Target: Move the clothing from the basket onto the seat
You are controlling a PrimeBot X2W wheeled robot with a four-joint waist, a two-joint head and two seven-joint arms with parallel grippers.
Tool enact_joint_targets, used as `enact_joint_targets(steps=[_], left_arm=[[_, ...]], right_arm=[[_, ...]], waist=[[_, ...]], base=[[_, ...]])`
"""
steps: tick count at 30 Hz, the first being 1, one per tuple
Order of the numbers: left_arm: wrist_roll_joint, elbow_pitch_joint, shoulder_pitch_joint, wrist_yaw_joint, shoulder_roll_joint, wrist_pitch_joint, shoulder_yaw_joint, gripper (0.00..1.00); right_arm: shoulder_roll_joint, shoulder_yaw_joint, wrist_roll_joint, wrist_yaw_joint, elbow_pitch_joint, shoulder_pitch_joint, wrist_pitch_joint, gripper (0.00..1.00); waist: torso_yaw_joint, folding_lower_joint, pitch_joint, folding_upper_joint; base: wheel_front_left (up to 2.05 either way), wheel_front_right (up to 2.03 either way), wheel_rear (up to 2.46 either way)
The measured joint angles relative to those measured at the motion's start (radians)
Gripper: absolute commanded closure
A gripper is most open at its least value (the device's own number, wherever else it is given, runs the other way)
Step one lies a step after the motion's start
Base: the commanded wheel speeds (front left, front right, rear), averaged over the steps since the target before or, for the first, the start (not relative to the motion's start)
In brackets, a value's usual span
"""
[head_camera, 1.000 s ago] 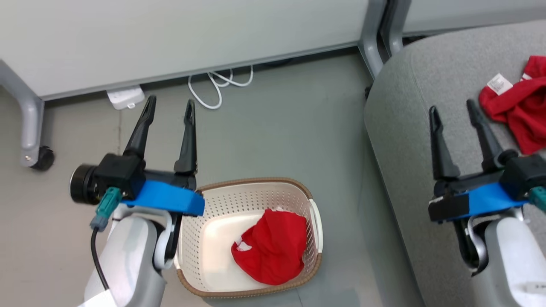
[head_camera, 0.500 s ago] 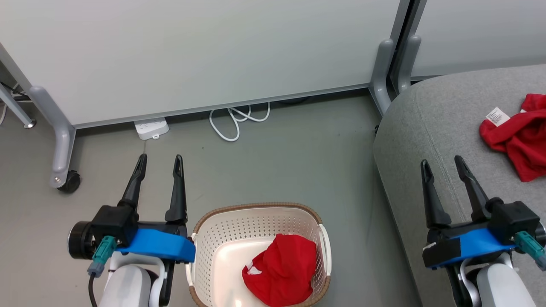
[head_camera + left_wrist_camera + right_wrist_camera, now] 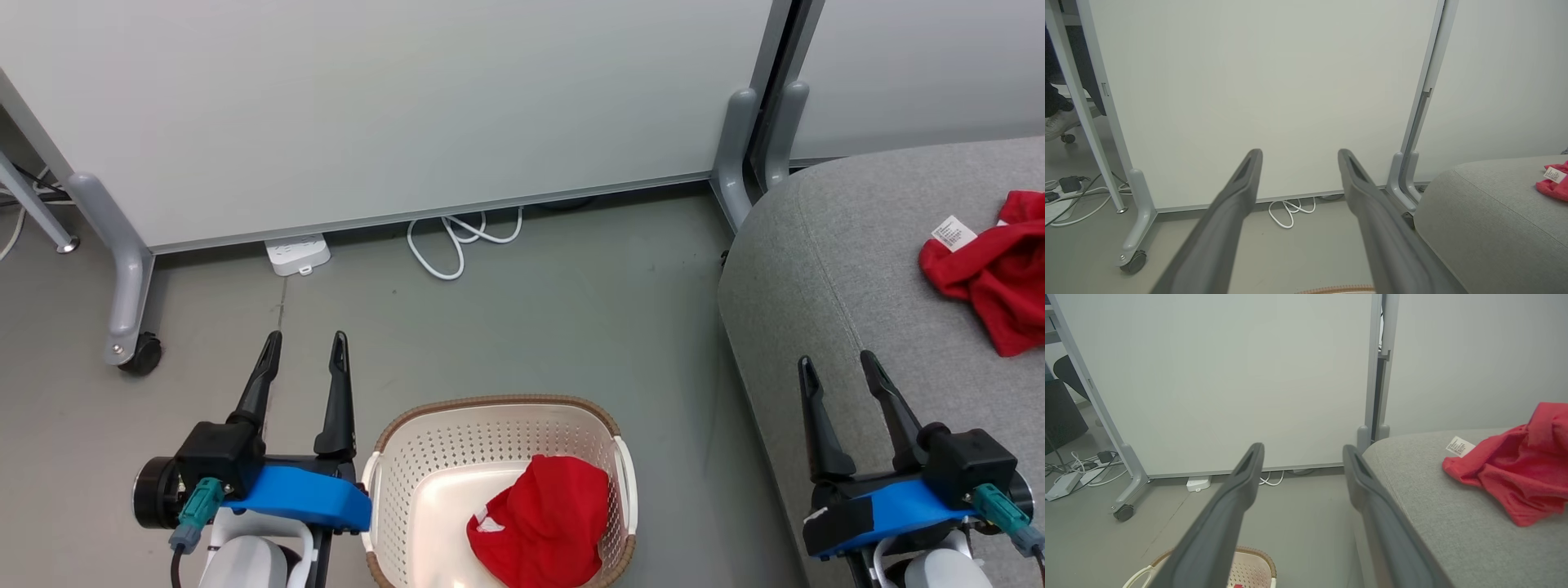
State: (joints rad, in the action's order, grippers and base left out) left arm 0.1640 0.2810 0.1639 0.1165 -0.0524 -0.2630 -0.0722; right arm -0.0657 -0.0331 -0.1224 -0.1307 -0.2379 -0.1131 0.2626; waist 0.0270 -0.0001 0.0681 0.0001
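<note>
Basket (image 3: 457, 441): holey cream plastic, one red garment (image 3: 543, 527) inside.
Seat (image 3: 824, 269): soft grey cloth.
Our left gripper (image 3: 306, 336) and right gripper (image 3: 835, 359): spread, empty.

Head camera looks steeply down; wrist cameras low, level, facing partition (image 3: 1274, 81); all share seat (image 3: 816, 269).

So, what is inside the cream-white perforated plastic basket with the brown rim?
One crumpled bright red garment lies in the right half of the basket; its left half is bare. Anything under the garment is covered, and the near end is out of frame.
</note>
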Motion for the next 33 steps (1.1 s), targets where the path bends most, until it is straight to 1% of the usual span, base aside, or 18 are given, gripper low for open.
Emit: enact_joint_targets(steps=[6,26,33], left_arm=[[0.000,0.007,-0.005,0.007,0.001,0.000,0.001,0.00],[0.011,0.022,-0.005,0.007,0.001,0.000,-0.008,0.00],[0.009,0.037,0.010,0.008,0.001,0.000,-0.046,0.00]], right_arm=[[0.004,0.000,0.002,0.000,-0.003,0.003,0.000,0.00],[0.010,0.012,0.007,0.000,-0.021,0.003,0.000,0.00],[0.010,0.017,0.008,0.000,-0.021,-0.009,0.000,0.00]], waist=[[0.002,0.0000,-0.002,0.0000],[0.002,0.0002,-0.004,0.0000],[-0.007,0.0002,0.017,-0.0001]], base=[[0.00,0.00,0.00],[0.00,0.00,0.00],[0.00,0.00,0.00]])
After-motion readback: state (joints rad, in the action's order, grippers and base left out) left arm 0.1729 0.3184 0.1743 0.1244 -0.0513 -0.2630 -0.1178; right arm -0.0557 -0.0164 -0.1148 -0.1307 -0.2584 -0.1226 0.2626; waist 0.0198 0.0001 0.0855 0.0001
